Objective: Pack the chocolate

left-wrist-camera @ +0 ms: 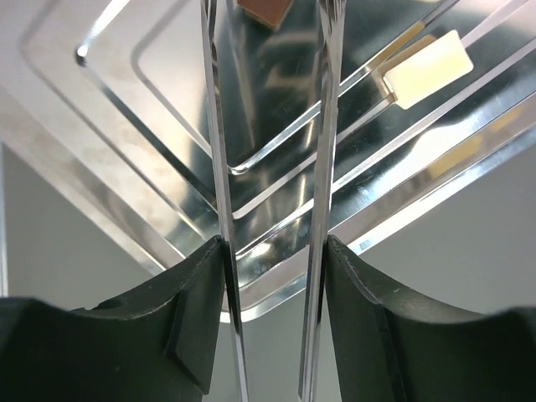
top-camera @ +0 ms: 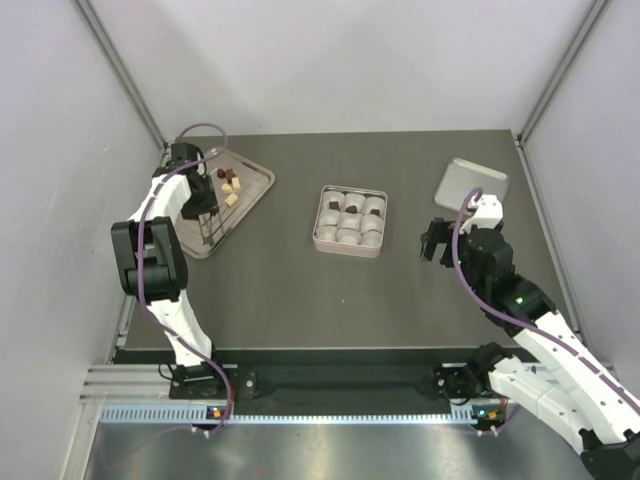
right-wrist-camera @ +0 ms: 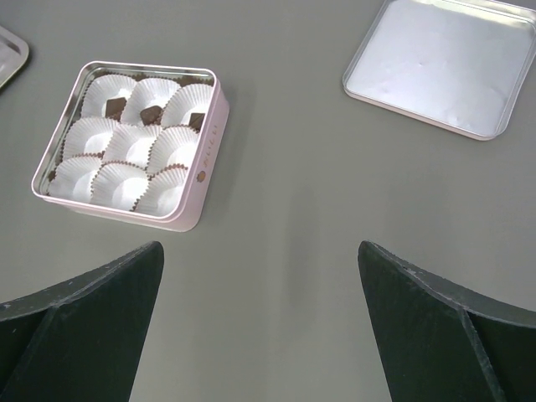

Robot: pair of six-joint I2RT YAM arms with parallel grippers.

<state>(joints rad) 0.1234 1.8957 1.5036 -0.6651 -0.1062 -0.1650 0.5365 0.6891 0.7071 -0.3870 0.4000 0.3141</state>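
Loose chocolate [top-camera: 231,185] in brown and cream pieces lies on the silver tray [top-camera: 255,190] at the back left. My left gripper [top-camera: 200,205] hangs over that tray, holding metal tongs [left-wrist-camera: 216,167] whose two blades stand apart. In the left wrist view a brown piece [left-wrist-camera: 264,10] sits by the blade ends, whose tips are cut off at the top, and a cream piece [left-wrist-camera: 427,69] lies to the right. The pink square tin [top-camera: 350,250] holds white paper cups, three with dark chocolate [right-wrist-camera: 152,114]. My right gripper [right-wrist-camera: 260,260] hovers open and empty to the tin's right.
The tin's silver lid [top-camera: 472,182] lies flat at the back right, just beyond the right arm. The tin [right-wrist-camera: 205,159] sits mid-table between both arms. Grey walls enclose the dark table on three sides.
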